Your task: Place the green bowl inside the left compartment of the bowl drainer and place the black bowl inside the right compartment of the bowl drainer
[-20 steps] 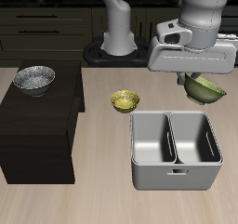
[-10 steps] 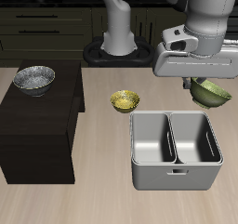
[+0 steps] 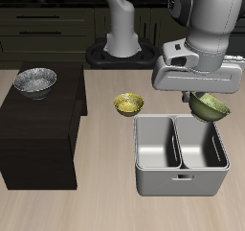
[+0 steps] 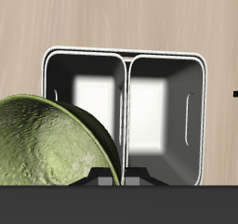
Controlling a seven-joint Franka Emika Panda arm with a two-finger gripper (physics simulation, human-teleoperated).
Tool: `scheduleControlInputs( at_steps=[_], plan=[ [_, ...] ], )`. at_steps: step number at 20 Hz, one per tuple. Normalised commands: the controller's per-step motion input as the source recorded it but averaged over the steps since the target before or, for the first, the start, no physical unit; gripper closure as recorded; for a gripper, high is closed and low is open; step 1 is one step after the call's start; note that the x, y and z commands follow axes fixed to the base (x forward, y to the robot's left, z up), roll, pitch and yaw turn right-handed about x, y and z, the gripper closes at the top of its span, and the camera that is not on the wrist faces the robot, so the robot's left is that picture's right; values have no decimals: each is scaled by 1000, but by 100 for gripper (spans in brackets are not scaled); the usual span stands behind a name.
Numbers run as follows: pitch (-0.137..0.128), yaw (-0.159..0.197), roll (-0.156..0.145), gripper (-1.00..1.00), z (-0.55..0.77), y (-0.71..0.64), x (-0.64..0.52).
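Now the fingers [image 3: 203, 94] grip the green bowl [image 3: 210, 106] by its rim, tilted, in the air just above the back edge of the drainer [image 3: 181, 182], over its left well.

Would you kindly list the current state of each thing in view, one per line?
green bowl: lifted off the table, tilted, held above the bowl drainer's back edge.
pincer: shut on the green bowl's rim.
bowl drainer: upright on the table, both wells empty.
black bowl: upright on the dark cabinet, empty.
yellow bowl: upright on the table, apart from the drainer.
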Motion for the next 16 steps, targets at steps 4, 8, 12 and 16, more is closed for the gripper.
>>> scheduleControlInputs(
  at_steps=[4, 8, 12, 16],
  plan=[
    [29, -8, -41, 100, -178, -125, 66],
    [46, 12, -41, -100, -185, 0, 1],
    [20, 31, 5, -100, -135, -7, 21],
    [15, -3, 11, -100, -71, -46, 20]
  ],
)
